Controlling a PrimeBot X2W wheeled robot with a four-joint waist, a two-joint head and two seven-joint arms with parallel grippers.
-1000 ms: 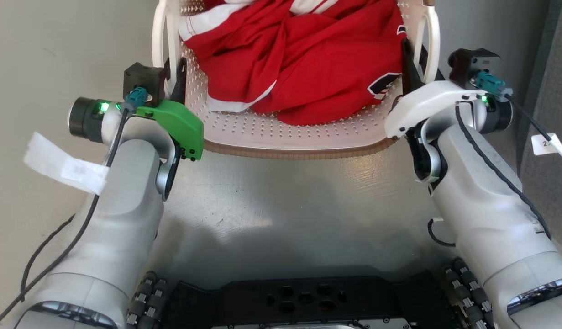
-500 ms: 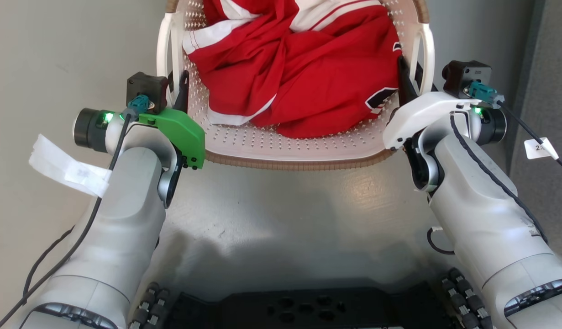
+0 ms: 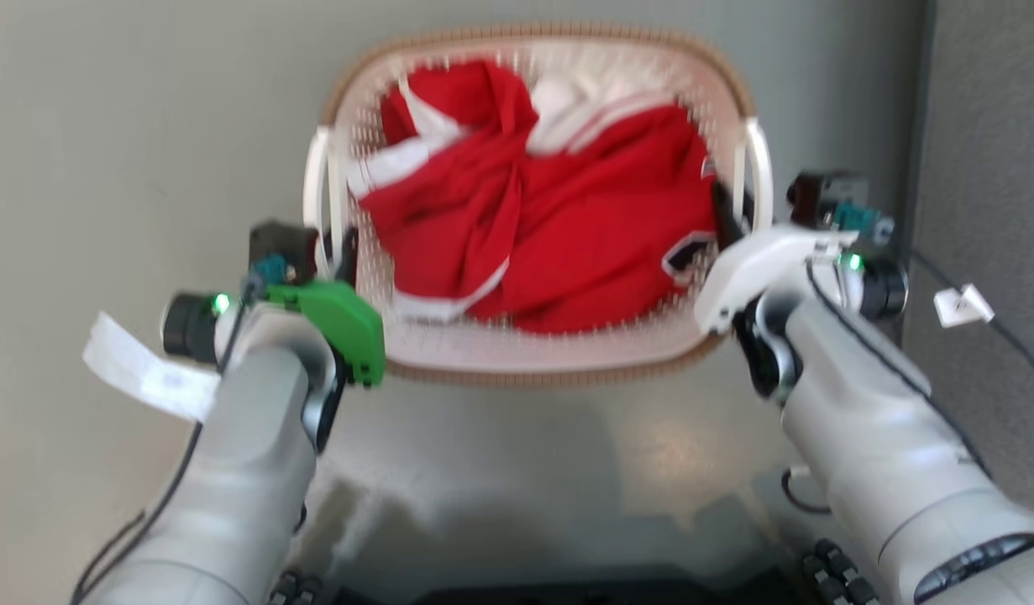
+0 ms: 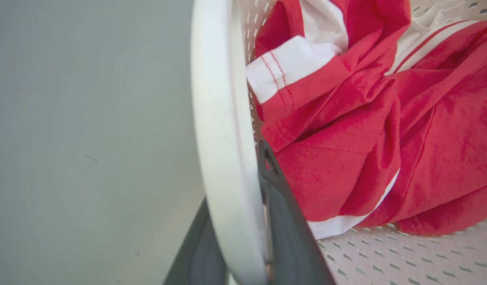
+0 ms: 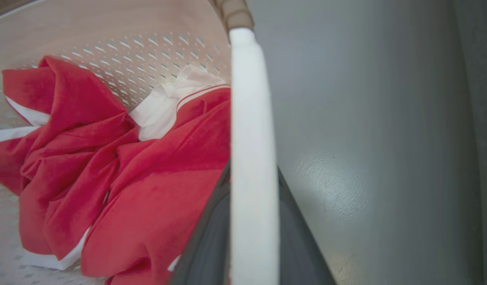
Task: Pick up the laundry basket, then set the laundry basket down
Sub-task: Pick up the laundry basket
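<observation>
Laundry basket (image 3: 525,357), blurred, handles (image 3: 317,193) tight in left pincer (image 3: 336,252) and right pincer (image 3: 732,210), fingers (image 4: 290,237) half-hidden.

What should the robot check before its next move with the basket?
1. Left gripper closed around the left handle: ok.
2. Right gripper closed around the right handle: ok.
3. Red jersey all inside the laundry basket, nothing over the rim: ok.
4. Basket held level: cannot tell, the head view is blurred.
5. Basket's bottom off the floor: cannot tell.
6. Space between the right arm and the grey panel: cannot tell; it looks close.
</observation>
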